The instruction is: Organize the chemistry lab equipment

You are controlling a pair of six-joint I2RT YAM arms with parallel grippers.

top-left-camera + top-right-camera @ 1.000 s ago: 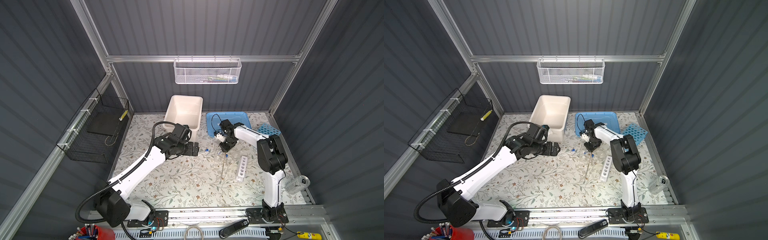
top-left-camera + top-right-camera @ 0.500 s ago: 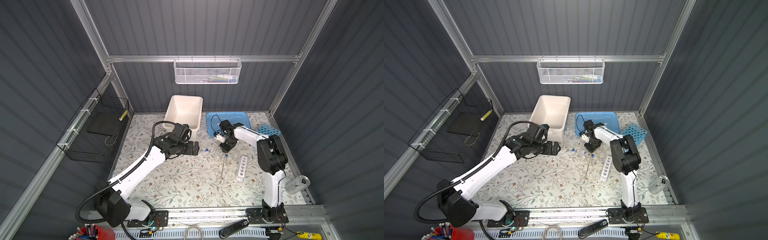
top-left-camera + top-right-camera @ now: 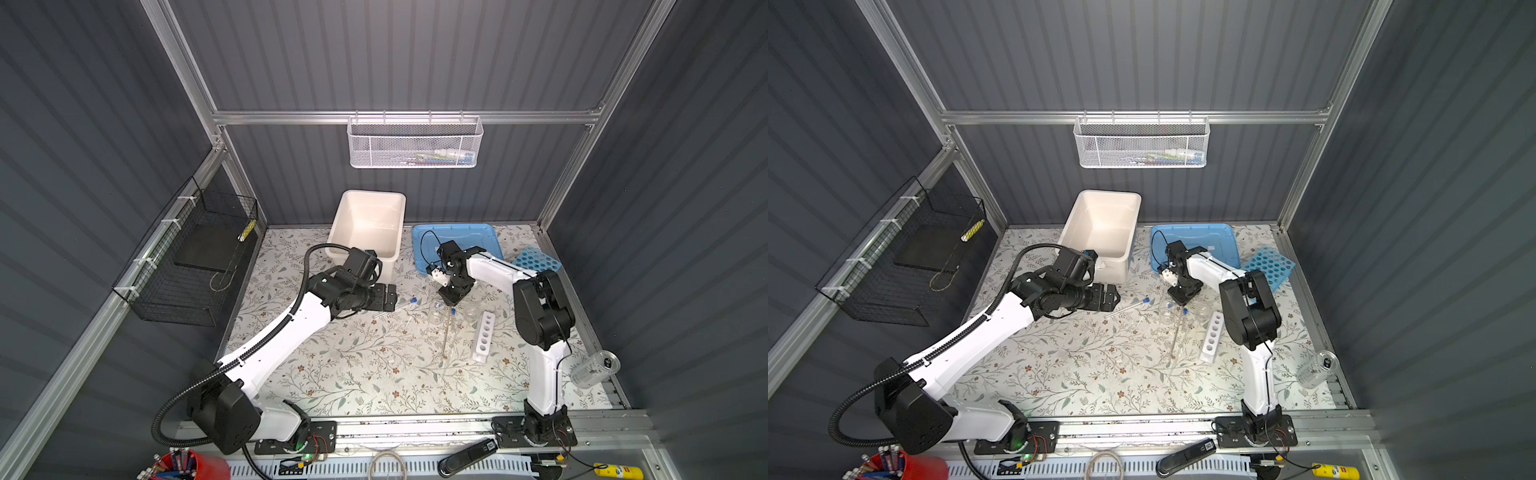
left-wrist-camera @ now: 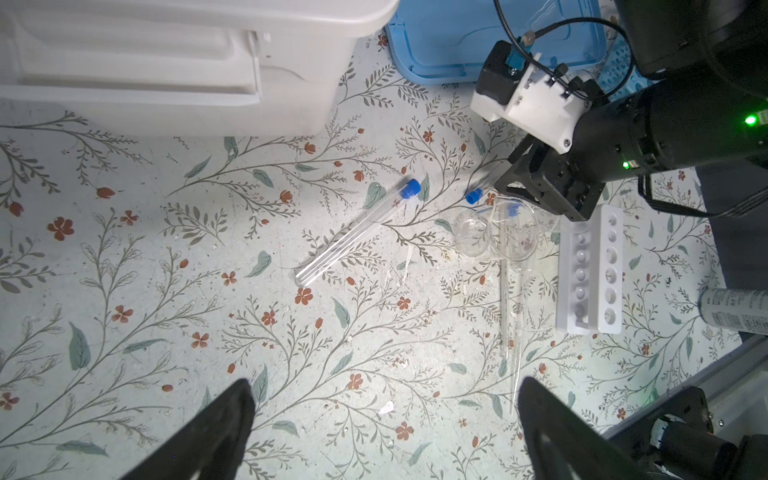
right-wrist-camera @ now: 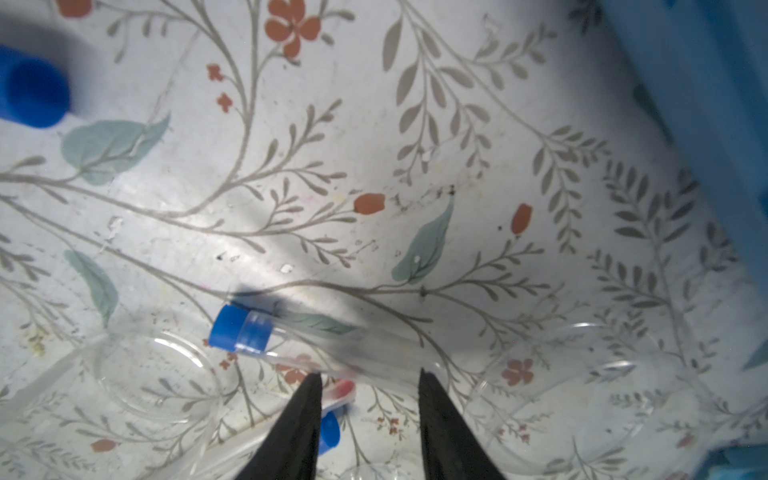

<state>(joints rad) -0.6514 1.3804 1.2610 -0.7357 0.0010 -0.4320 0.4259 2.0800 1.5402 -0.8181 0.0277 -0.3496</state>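
The left arm [image 3: 282, 332] reaches from its base at the near left edge in a long, low diagonal toward the middle of the floral mat [image 3: 353, 374], with its forearm almost level. The left gripper [image 3: 390, 296] points down at a slant, jaws spread wide and holding nothing.

The right arm [image 3: 540, 316] rises from the near right edge, folds at a raised elbow and runs back and leftward. Its wrist bends so that the right gripper [image 3: 451, 301] points down at the mat, just in front of the blue lid [image 3: 457, 235]. Its jaws stand partly apart. In the right wrist view the fingertips [image 5: 305, 403] sit over a capped tube [image 5: 266, 336] lying flat, its blue cap clear of them. Whether they touch it cannot be told.

The sky-blue rack [image 3: 536, 261] sits tilted at the back right, behind the right forearm. The white tube rack [image 3: 482, 336] rests on the mat beside the right arm, long axis near-to-far, holes facing up. Two clear beakers [image 4: 471, 237] sit under the right gripper. The glass rod [image 4: 503, 316] runs from them toward the near edge. A lone test tube [image 3: 399, 308] lies flat just off the left gripper's tips, its axis diagonal and its blue cap toward the far right.
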